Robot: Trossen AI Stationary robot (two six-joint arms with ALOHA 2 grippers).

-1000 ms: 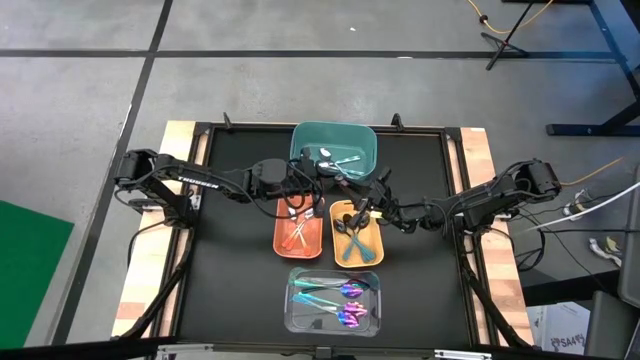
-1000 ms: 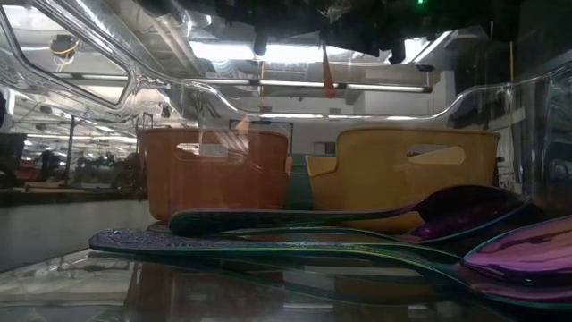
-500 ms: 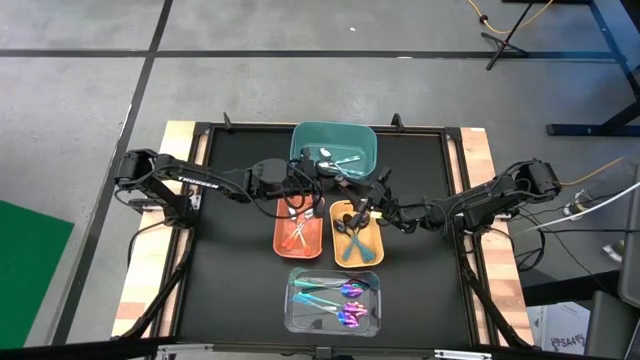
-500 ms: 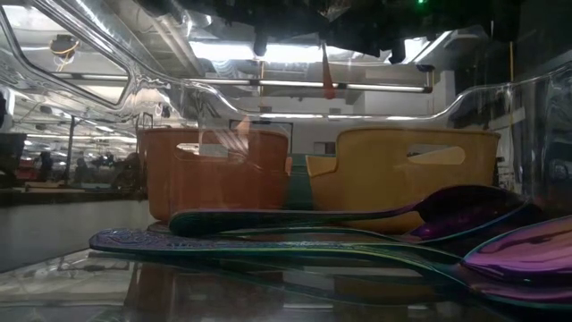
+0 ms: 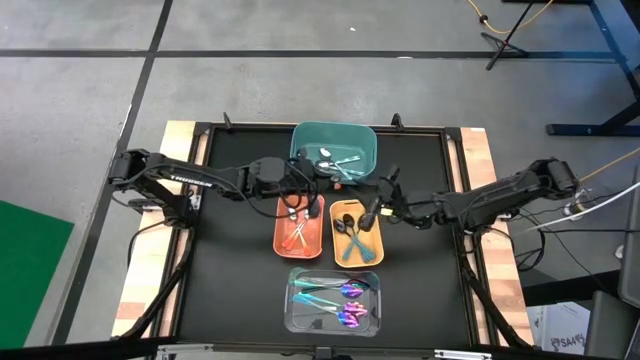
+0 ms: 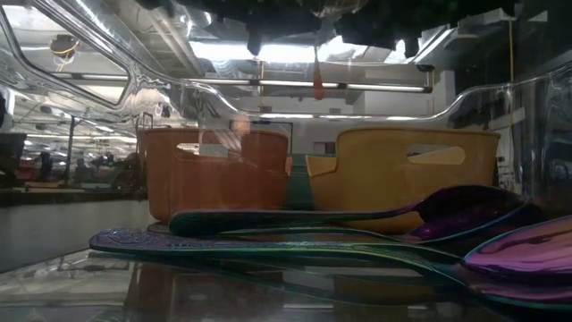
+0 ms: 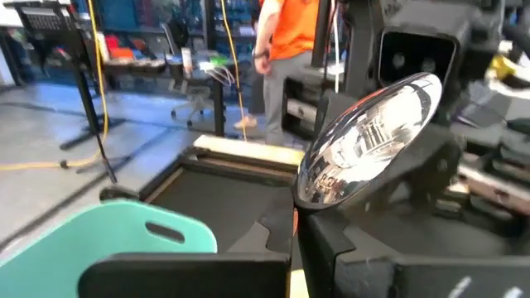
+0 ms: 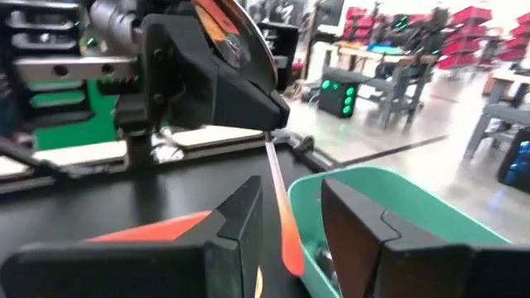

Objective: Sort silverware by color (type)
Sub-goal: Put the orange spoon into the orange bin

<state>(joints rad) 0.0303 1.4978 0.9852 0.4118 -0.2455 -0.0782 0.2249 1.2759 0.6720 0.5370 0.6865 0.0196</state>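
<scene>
Orange-handled spoon (image 7: 368, 136) pinched in left gripper (image 5: 303, 199) over gap between bins | right gripper (image 5: 372, 208) fingers spread, pulled back off it toward yellow bin (image 5: 357, 237) | handover looks done; drop next

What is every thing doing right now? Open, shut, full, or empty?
left gripper: shut on the spoon, raised
spoon: held, orange handle hanging down
right gripper: open
teal bin: holds silver pieces
orange bin: holds orange-handled pieces
yellow bin: holds dark-headed pieces
clear bin: holds purple-teal pieces
</scene>
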